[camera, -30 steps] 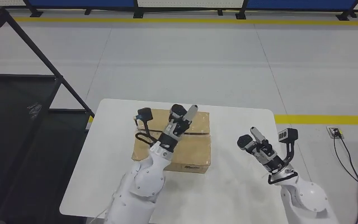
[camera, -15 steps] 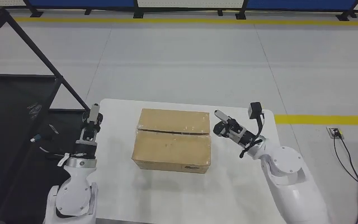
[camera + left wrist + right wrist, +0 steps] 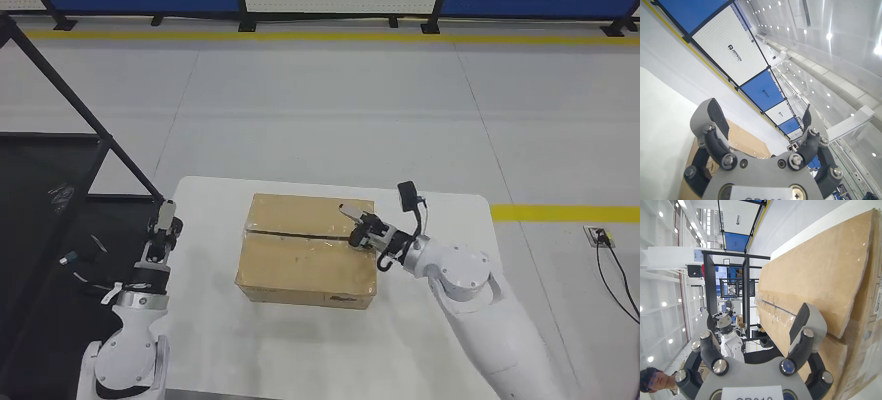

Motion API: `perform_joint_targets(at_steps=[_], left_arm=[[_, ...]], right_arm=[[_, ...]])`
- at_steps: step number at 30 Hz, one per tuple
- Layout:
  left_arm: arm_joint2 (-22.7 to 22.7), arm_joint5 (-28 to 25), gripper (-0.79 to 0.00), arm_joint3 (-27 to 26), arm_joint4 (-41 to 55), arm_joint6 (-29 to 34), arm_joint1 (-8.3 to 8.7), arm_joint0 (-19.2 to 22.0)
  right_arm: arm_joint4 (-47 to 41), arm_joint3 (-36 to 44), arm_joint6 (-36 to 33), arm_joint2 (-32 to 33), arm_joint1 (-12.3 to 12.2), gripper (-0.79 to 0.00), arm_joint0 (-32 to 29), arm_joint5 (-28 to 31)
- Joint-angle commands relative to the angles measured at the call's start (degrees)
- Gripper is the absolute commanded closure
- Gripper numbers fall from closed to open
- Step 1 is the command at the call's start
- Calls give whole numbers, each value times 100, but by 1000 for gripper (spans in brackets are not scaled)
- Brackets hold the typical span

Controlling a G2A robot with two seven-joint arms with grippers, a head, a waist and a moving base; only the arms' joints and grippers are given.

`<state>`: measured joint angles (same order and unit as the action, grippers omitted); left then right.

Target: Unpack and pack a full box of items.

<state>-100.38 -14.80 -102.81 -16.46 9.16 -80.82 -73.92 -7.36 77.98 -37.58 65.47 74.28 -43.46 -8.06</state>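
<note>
Counting: one cardboard box point(image 3: 308, 262), one table point(image 3: 400, 350), two arms. The box sits mid-table, nearer the far edge. Both top flaps are shut, with one strip of clear tape point(image 3: 300, 235) along the centre seam.

Right end effector point(image 3: 352, 226) is over the box's right end at the seam, fingers spread wide, nothing between them. One fingertip point(image 3: 800, 317) is right at the box top beside the tape; can't tell if it touches.

Left end effector point(image 3: 163, 222) is at the table's left edge, well apart from the box and angled upward, fingers wide apart, empty.

Print: one small dark mark point(image 3: 345, 297) on the box's near face and one printed label point(image 3: 877, 306) on its right end face.

The table is plain white with rounded corners.

Room:
- pale grey floor point(image 3: 330, 110)
- yellow floor lines point(image 3: 560, 212)
- blue and white wall panels point(image 3: 730, 49) carrying logos
- black frame point(image 3: 105, 140) left of the table
- round ceiling lights point(image 3: 829, 36)
</note>
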Motion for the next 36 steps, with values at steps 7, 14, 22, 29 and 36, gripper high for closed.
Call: perform_joint_targets(at_steps=[7,14,22,29,36], left_arm=[[-66,-27,-785,28,72,-2,45,-49],[-119,-26,-785,115,139,-4,85,-52],[-195,22,-785,425,200,-14,131,-66],[-219,63,-785,745,244,25,168,-66],[-138,71,-785,1076,308,112,199,5]], right_arm=[[-56,-298,-30,-211,62,-785,205,-46],[-181,-562,71,-507,171,-785,416,76],[-504,-1154,238,-979,402,-785,860,271],[-864,-1699,331,-1431,666,-785,1256,466],[-1290,-2325,536,-1977,1053,-785,1659,719]])
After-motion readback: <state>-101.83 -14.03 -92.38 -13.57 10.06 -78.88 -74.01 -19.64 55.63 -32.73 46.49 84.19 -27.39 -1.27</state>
